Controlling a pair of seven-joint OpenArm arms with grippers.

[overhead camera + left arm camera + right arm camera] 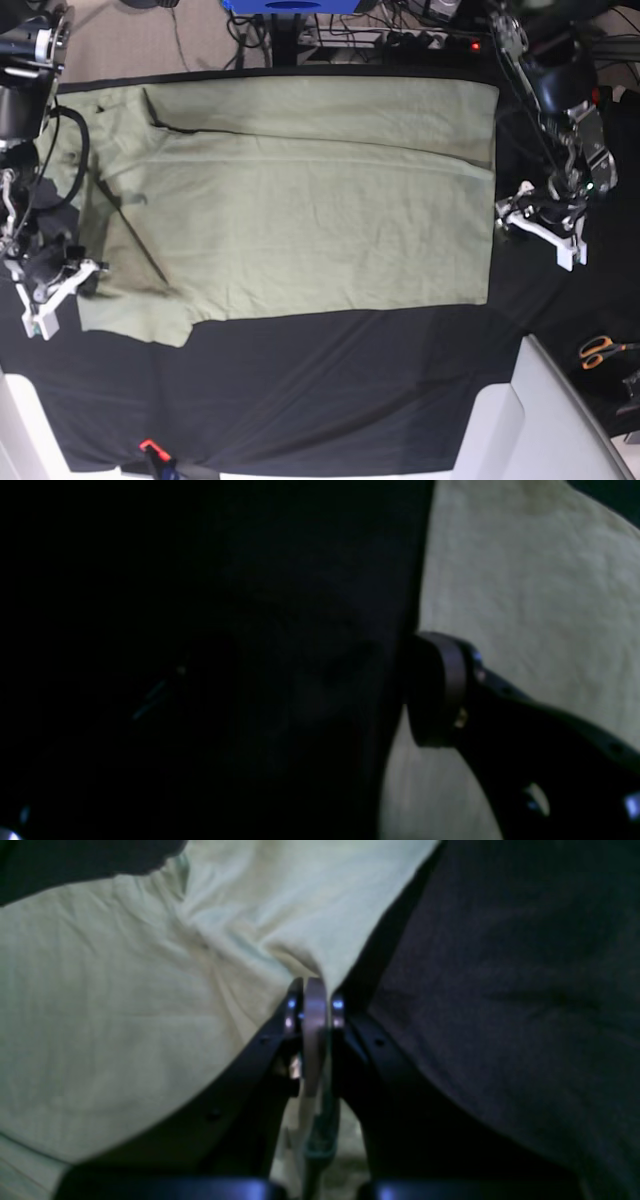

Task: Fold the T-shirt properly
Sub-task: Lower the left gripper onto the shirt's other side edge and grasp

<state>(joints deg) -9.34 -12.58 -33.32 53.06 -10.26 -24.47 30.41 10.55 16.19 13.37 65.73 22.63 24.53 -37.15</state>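
A black cloth [330,390] covers the counter. The T-shirt [300,210] lies spread flat on the cloth, reaching almost to its far edge, with bare cloth showing along the near side.

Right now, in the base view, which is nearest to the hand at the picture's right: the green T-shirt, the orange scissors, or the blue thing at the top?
From the left hand:
1. Pale green cotton T-shirt, just beside it.
2. Orange-handled scissors, lower right.
3. Blue object, top edge.
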